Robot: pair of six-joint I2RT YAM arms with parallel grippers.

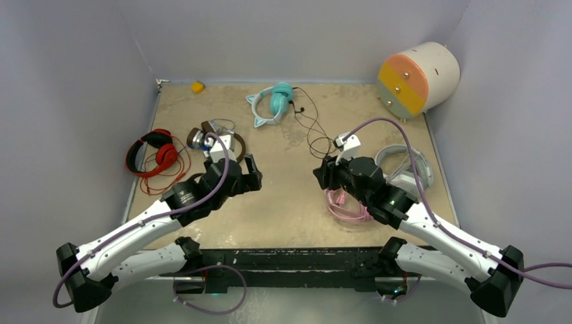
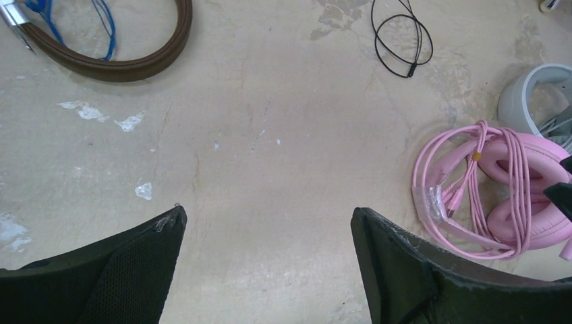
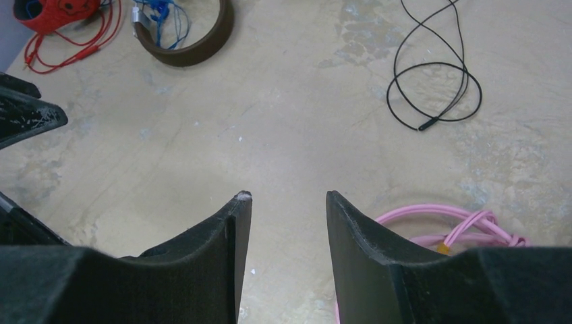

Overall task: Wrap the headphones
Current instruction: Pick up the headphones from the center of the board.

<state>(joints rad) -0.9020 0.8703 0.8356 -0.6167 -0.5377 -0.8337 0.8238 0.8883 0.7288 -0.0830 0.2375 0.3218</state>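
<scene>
Far left on the surface (image 1: 290, 209): red headphones (image 1: 152, 154), cord loose around them. Just right, brown headphones (image 2: 115, 67) with a blue cord (image 3: 158, 12), lying flat. Next, the left end effector (image 2: 268, 214), fingers wide apart, nothing between, above bare surface. Toward the back, teal headphones (image 1: 273, 102) trailing a black cord (image 1: 313, 131). Then the right end effector (image 3: 289, 197), fingers apart, gripping nothing. Just beside it, pink headphones (image 2: 519, 175), cord looped over them. Far right, grey-white headphones (image 1: 405, 162).

Cat-ear headphones (image 1: 272, 102) are lying far-centre on the tabletop (image 1: 283, 202); leather-band headphones (image 2: 115, 67) are sitting left; cable-wrapped headphones (image 1: 344, 208) are lying right, under the right arm (image 1: 432, 223).
</scene>
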